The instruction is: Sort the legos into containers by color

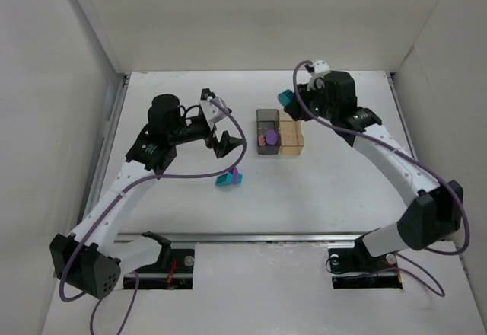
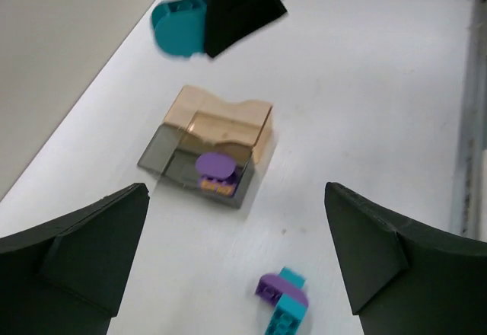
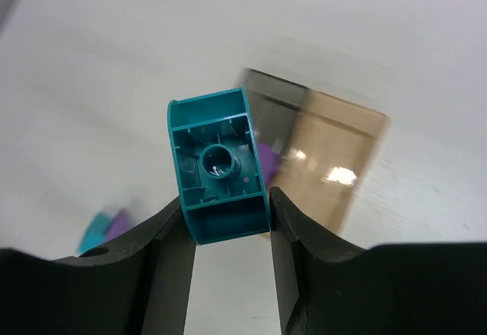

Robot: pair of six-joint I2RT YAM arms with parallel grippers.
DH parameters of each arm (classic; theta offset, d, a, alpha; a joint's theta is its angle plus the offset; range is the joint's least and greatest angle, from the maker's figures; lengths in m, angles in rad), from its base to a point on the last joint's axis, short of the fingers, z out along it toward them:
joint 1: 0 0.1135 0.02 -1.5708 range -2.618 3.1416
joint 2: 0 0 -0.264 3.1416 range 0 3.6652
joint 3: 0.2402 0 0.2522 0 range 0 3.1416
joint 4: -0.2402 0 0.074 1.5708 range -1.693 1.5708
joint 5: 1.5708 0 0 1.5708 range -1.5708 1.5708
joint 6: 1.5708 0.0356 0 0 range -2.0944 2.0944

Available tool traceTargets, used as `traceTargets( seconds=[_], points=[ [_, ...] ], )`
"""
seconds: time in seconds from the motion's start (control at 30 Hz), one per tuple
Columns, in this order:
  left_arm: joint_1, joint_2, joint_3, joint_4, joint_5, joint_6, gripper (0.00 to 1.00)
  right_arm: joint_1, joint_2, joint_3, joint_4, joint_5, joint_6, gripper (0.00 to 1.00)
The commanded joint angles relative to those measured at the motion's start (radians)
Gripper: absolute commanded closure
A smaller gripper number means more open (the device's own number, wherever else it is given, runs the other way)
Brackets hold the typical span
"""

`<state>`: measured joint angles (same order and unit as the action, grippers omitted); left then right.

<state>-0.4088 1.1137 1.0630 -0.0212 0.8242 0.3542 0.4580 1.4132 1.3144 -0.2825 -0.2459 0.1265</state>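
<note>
Table surface [image 1: 342,190], white, carries all items and both arm bases at its near edge. Left arm [image 1: 122,190] extends to the left gripper [image 1: 219,119], whose fingers [image 2: 84,251] are spread wide with nothing between them. Right arm [image 1: 396,160] extends to the right gripper [image 1: 289,103], whose fingers [image 3: 300,236] pinch a teal brick [image 3: 221,164] by two opposite sides, hollow underside facing the wrist camera.

The two joined bins lie ahead of the left gripper, well apart from it and roughly centred between its spread fingers in the left wrist view. The grey bin [image 2: 163,152] is the nearer of the two to that gripper; the amber bin [image 2: 228,118] touches its far side. Seen from the right gripper, both bins lie just beyond the held teal brick [image 1: 285,97]: the grey bin [image 3: 274,103] directly behind the brick, the amber bin [image 3: 335,152] to its right. Whether the brick is over a bin or beside it cannot be determined.

One purple brick [image 2: 214,169] rests inside the grey bin, upright, with an orange patch on its near side.

A loose teal-and-purple pair [image 2: 283,297] lies on the table in front of the left gripper, close below the gripper; the two pieces are touching.
</note>
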Motion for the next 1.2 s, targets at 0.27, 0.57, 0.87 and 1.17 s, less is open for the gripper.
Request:
traceTargets(
  seconds=[0.27,0.57,0.87,1.17],
  points=[
    [-0.002,-0.043,-0.138,-0.258,-0.142,0.471,0.12,-0.099,0.269,0.031,-0.087,0.204,0.124,1.0],
    [-0.002,-0.043,-0.205,-0.404,-0.093,0.659,0.23,-0.099,0.323,0.083,-0.153,0.234,0.154,0.34],
    [-0.002,0.024,-0.271,-0.516,-0.059,0.94,0.17,-0.065,0.25,0.174,-0.21,0.221,0.124,0.11],
    [-0.002,0.25,-0.241,-0.461,-0.123,0.999,0.15,-0.047,0.142,0.109,-0.188,0.2,0.124,0.11]
  ],
)
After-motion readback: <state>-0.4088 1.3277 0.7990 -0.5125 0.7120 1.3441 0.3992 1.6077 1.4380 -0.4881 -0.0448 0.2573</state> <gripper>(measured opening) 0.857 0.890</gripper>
